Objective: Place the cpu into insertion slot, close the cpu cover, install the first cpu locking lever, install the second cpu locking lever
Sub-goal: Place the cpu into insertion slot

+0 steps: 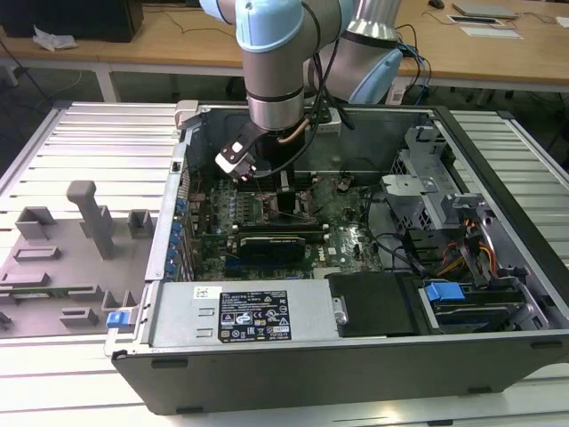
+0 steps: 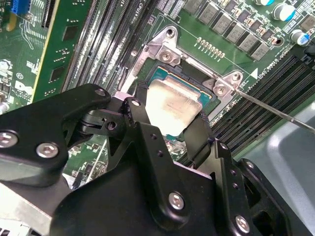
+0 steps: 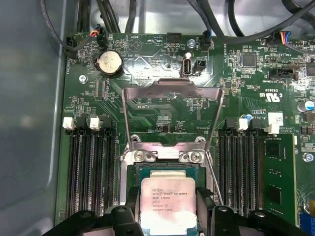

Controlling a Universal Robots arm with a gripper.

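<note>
The fingers (image 3: 204,201) are open around two opposite edges of the cpu (image 3: 168,201), which lies at the insertion slot (image 3: 134,172) with the cpu cover (image 3: 172,92) standing open; light, stiff, slick and fragile on its underside, it seems best held by those edges alone.

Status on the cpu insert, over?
Gripper open around cpu, at insertion slot. Cpu cover raised open. No obstruction seen.

Lab: robot arm (image 1: 276,80), opened computer case (image 1: 356,374), desks (image 1: 178,40).
</note>
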